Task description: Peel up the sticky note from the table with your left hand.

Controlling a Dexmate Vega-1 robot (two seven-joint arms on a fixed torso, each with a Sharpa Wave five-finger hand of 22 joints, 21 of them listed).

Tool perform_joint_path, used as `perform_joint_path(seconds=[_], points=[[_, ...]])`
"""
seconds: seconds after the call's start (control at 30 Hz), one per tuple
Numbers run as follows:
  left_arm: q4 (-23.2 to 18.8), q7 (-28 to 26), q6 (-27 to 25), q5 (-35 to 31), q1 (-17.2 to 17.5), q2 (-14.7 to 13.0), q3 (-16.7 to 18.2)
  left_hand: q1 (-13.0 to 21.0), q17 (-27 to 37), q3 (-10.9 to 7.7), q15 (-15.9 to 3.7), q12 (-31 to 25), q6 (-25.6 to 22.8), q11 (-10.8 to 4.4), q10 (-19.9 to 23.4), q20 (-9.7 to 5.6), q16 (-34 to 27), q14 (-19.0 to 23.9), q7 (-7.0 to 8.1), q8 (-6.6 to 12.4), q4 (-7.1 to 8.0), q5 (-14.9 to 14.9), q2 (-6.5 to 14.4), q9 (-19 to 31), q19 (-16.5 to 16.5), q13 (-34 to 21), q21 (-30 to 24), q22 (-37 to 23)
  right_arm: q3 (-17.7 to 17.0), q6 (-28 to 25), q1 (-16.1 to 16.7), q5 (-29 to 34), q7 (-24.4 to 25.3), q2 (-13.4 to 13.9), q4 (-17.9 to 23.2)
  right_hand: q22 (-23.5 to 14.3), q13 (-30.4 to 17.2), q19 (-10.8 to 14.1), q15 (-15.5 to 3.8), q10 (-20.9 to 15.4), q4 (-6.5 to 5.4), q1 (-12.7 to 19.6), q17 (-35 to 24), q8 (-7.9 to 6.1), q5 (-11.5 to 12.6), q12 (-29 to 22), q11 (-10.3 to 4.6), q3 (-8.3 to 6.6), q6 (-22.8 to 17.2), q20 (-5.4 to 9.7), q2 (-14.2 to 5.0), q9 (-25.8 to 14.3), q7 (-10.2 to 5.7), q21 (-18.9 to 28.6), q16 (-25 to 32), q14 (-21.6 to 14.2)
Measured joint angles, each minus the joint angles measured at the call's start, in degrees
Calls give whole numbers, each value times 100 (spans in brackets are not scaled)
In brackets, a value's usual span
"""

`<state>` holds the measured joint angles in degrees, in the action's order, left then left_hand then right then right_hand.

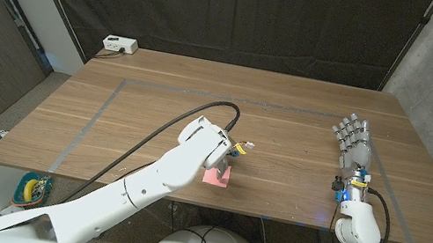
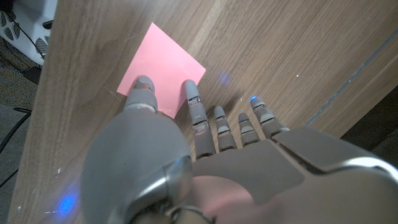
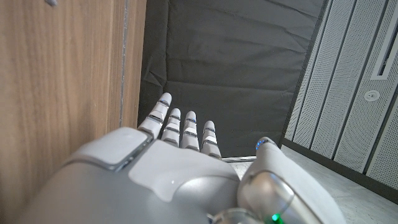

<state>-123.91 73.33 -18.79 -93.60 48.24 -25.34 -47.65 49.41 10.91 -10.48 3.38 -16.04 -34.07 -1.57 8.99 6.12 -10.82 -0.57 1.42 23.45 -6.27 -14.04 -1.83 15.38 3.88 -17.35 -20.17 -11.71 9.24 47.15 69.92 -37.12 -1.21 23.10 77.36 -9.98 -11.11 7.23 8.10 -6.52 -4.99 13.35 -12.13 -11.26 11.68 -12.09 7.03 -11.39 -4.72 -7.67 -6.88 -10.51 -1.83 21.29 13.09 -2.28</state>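
I see the square pink paper sticky note (image 2: 163,65) lying flat on the wooden desk (image 1: 290,108) close to its near edge, under my left hand (image 1: 227,153). In the left wrist view two fingertips (image 2: 190,89) sit on the note's edge, the others spread on bare wood; nothing is gripped. My right hand (image 1: 354,139) stands near the desk's right edge, fingers straight, empty. A white box (image 1: 118,44) sits at the far left corner.

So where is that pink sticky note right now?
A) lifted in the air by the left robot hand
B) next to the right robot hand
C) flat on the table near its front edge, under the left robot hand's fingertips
C: the pink sticky note lies flat on the wooden table, with the left robot hand over its near edge.
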Motion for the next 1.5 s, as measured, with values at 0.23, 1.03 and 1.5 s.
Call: perform_joint_path(seconds=[0.23, 1.03, 1.5], points=[[-31, -19, -54, -265, -12, -32, -113, -7, 1, 30, 81, 58, 411, 117, -198, 53, 25, -109, 132, -194, -30, -17, 6, -50, -53, 8, 0, 0, 0, 49, -3, -50, -37, -32, -52, 0, 0, 21, 0, 0, 0, 0, 0, 0, 0, 0, 0, 0, -21, -21, 0, 0, 20, -31, 0, 0], [174, 239, -36, -603, -91, 31, -159, -90, 1, 232, 93, 59, 659, 171, -379, 48, 25, -182, 154, -675, 15, -38, 89, -322, -90, 114, 0, -14, 41, 105, -34, 129, 219, -83, -27, 0, 0, 20, -33, -30, 0, 0, 1, 0, 0, 0, 31, 0, -51, -20, 0, 0, -10, -54, 0, -90], [245, 91, 45, -66, -166, -63, -87, -36, 2, 282, 90, 35, 484, 93, -337, 8, 25, -179, 271, -562, -31, -60, 142, -290, -54, 138, -44, -20, 103, 175, -60, 180, 333, -74, -42, 0, 0, 41, -20, -30, 0, -1, 2, 0, 0, 0, 31, 0, -81, 0, 1, 0, 1, -77, 0, -102]])
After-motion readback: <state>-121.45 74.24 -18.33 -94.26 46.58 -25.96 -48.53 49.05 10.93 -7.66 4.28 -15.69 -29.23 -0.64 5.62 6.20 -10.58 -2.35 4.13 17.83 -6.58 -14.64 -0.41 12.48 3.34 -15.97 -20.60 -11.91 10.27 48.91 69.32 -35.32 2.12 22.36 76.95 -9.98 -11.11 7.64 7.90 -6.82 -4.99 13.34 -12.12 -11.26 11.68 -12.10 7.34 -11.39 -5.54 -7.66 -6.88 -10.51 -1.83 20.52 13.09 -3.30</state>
